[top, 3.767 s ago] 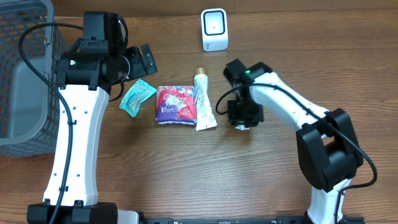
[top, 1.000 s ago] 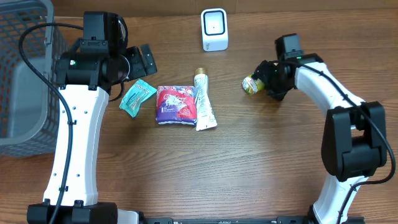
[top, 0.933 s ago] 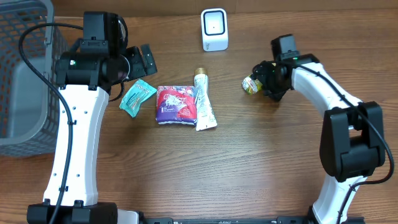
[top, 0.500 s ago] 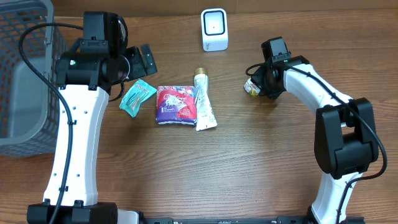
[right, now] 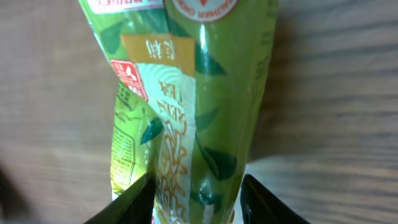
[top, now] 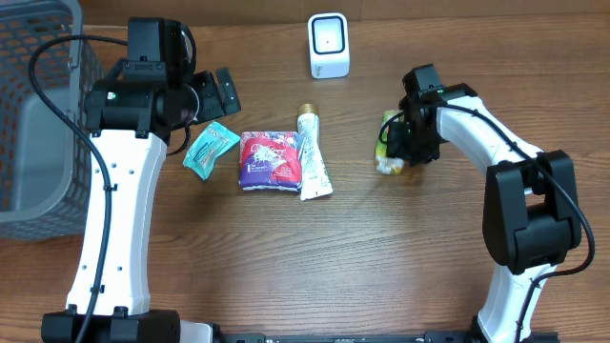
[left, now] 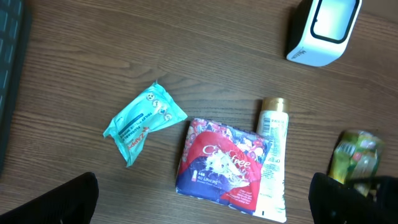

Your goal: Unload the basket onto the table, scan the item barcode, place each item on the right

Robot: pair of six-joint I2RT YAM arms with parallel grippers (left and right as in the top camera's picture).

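While downturned, right gripper (right: 196, 202) around pouch (right: 186, 93).

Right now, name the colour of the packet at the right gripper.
The packet is green with darker leaves; clearest in the right wrist view.

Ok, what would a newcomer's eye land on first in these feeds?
Probably the green pouch, which fills the right wrist view, pinched in the right gripper right of centre. Next comes the white scanner at the far edge of the table. After that, the teal packet, red pack and tube lie in a row mid-table.
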